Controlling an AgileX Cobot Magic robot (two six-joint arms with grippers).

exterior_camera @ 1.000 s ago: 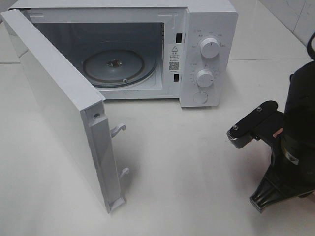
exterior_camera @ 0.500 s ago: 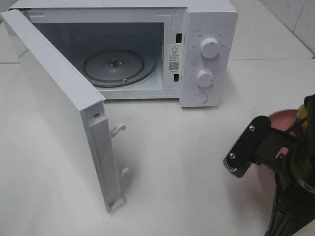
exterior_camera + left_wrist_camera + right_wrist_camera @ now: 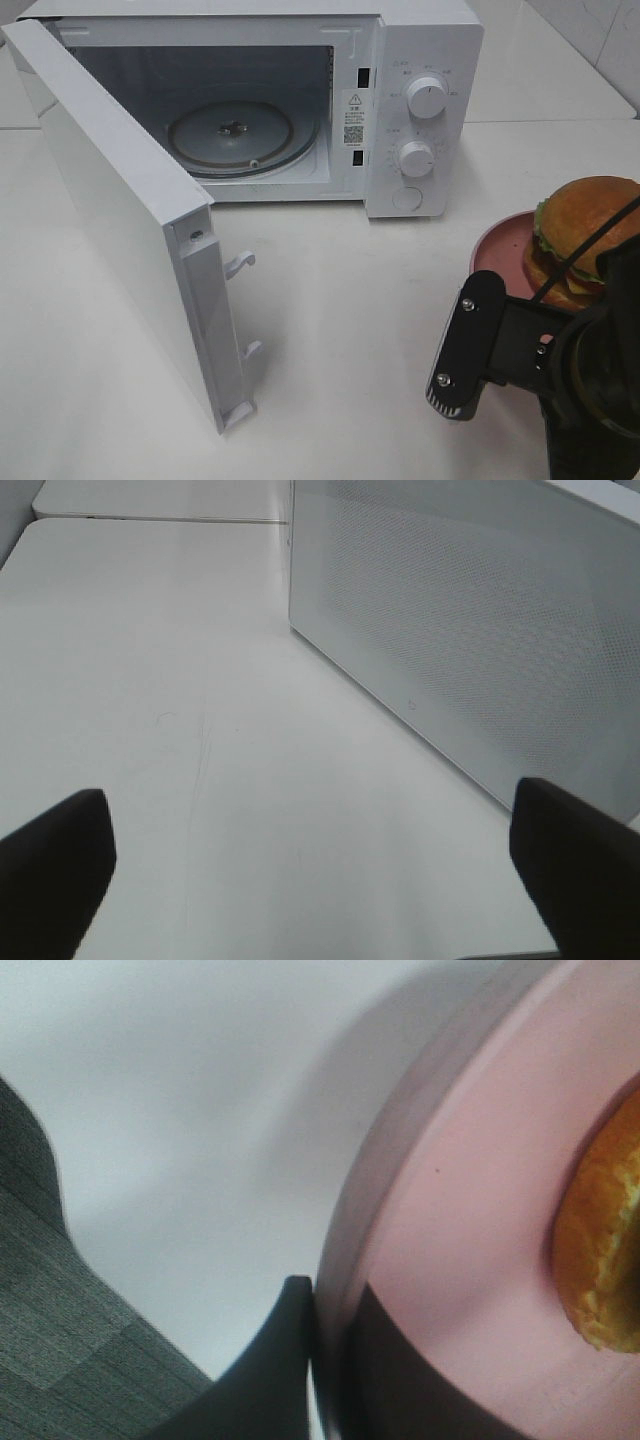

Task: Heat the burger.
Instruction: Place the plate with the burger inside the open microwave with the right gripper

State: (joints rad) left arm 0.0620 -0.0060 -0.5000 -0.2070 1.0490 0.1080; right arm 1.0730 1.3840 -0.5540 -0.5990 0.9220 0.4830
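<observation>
The burger (image 3: 583, 235), with a golden-brown bun, green lettuce and yellow layers, sits on a round pink plate (image 3: 497, 250) at the right of the table. In the right wrist view my right gripper (image 3: 325, 1360) is shut on the plate's rim (image 3: 480, 1210), one finger on each side, with the bun's edge (image 3: 605, 1250) beyond. The right arm (image 3: 590, 380) hides the gripper's fingers in the exterior view. The white microwave (image 3: 420, 60) stands at the back with its door (image 3: 120, 220) swung open and its glass turntable (image 3: 230, 135) bare. My left gripper (image 3: 320, 880) is open and empty, well above the table.
The open door juts forward on the left; its outer face (image 3: 480, 630) shows in the left wrist view. Two knobs (image 3: 427, 97) sit on the microwave's right panel. White tabletop (image 3: 350, 330) lies between the door and the plate.
The right arm has moved toward the table's front edge. The burger and pink plate, hidden behind it a second ago, are now in view.
</observation>
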